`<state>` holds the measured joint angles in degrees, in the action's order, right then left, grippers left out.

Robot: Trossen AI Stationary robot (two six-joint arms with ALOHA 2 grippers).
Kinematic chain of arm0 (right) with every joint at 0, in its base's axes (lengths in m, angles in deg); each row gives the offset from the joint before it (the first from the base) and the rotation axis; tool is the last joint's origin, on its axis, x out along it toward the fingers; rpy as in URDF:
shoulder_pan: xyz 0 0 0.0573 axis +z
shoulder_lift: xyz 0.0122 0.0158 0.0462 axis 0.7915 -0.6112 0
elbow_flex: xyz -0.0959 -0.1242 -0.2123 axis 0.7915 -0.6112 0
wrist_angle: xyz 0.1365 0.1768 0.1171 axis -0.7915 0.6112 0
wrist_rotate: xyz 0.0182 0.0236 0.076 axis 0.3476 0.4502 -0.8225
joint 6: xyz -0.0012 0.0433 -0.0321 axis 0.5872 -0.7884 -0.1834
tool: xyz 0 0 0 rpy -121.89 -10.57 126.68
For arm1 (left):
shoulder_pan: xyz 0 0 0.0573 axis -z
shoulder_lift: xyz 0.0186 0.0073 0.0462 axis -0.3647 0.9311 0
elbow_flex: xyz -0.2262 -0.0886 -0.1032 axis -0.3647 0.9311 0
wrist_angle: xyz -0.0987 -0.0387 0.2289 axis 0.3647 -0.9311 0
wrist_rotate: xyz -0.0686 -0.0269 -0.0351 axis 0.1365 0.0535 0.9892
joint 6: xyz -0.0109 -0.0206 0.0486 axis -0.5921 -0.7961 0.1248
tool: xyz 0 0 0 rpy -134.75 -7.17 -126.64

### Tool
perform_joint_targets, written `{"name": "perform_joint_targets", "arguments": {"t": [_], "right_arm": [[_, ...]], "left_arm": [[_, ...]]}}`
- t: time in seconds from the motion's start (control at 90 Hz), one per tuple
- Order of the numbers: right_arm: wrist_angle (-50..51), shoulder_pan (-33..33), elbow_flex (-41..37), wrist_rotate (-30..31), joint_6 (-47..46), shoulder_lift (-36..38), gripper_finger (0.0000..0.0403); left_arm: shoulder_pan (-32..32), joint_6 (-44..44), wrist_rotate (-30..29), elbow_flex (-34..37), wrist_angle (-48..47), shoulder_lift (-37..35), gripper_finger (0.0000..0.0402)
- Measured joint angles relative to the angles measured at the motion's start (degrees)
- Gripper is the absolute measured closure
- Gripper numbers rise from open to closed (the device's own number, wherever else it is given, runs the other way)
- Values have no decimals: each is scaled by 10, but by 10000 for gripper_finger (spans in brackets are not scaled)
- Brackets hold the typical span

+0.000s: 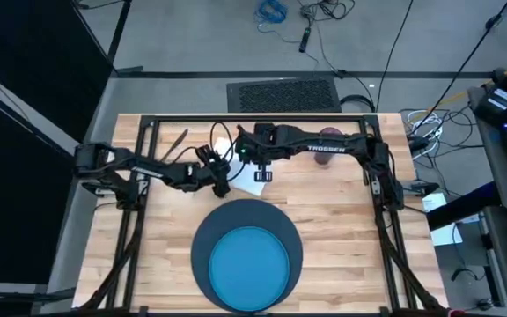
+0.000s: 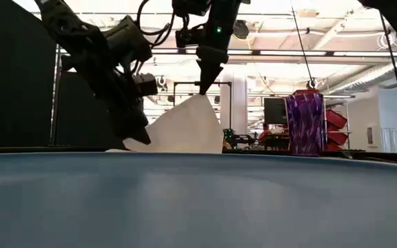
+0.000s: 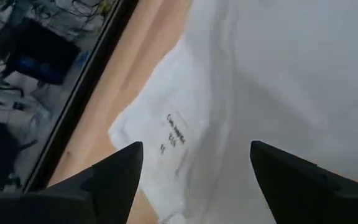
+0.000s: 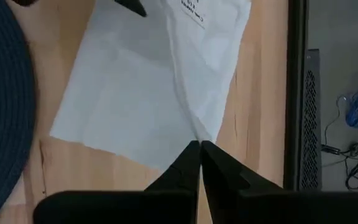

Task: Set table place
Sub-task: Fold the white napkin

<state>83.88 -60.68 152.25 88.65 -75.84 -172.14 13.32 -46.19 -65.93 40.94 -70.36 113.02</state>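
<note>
pale plank table [image 1: 341, 229] in an open lab room (cables on floor); right gripper [image 4: 199, 148] pinches white napkin [image 4: 148, 93] corner, left gripper [image 3: 194, 163] spread over it.

Napkin [image 4: 148, 93] white w/ small black print (unreadable). Mat [image 1: 246, 216] dark navy, plate [image 1: 249, 257] bright blue. Cup [image 2: 304, 124] purple, wavy streaks. Desk [image 1: 341, 220] pale wood planks, black frame. Both tools black.

overhead, table-level and wrist views share napkin [image 4: 148, 93].
</note>
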Motion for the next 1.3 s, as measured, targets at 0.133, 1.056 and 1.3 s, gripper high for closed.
{"name": "perform_joint_targets", "arguments": {"t": [0.133,1.056,1.3], "right_arm": [[1,3,0,-14,-4,0,403],[31,-37,0,33,-28,34,403],[17,-72,0,-23,-49,127,403]], "left_arm": [[-13,3,5,0,1,16,120],[16,178,-88,-57,-13,-70,401],[31,198,-75,-65,-36,-256,401]]}}
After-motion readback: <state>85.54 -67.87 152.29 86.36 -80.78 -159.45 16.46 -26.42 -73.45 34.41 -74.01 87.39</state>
